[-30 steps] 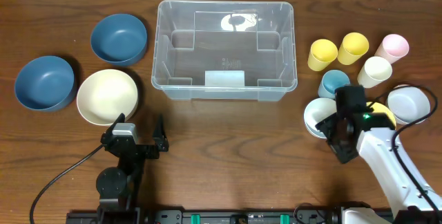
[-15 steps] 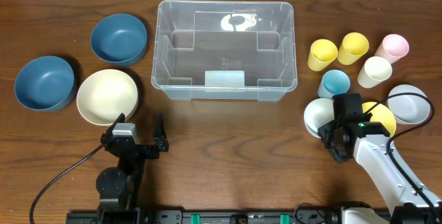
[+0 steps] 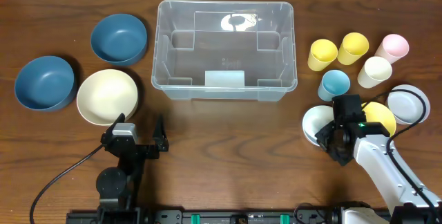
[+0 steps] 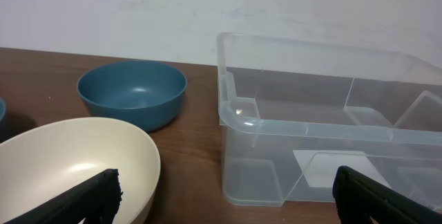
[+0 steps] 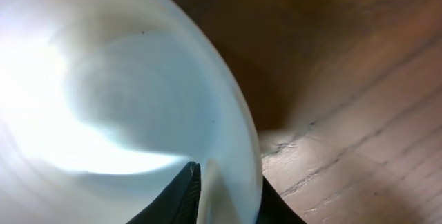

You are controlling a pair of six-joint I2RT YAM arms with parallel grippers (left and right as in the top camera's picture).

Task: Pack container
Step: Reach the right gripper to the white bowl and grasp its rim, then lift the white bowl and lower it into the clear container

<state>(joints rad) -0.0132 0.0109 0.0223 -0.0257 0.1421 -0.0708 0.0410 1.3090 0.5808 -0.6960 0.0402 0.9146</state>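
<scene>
The right gripper [image 3: 330, 140] has slid left and narrowed, and its fingers are still closing around the rim of the pale bowl [image 3: 314, 119]. The grasp is not yet made. Next it must lift the bowl and carry it into the container [image 3: 224, 3], which sits empty mid-tabletop [image 3: 228, 137]. The left gripper [image 3: 136, 140] waits with its fingers wide apart.

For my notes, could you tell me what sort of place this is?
Likely a robot lab bench: a wooden table, a bare white wall, and a clear bin with bowls and cups beside it.
</scene>
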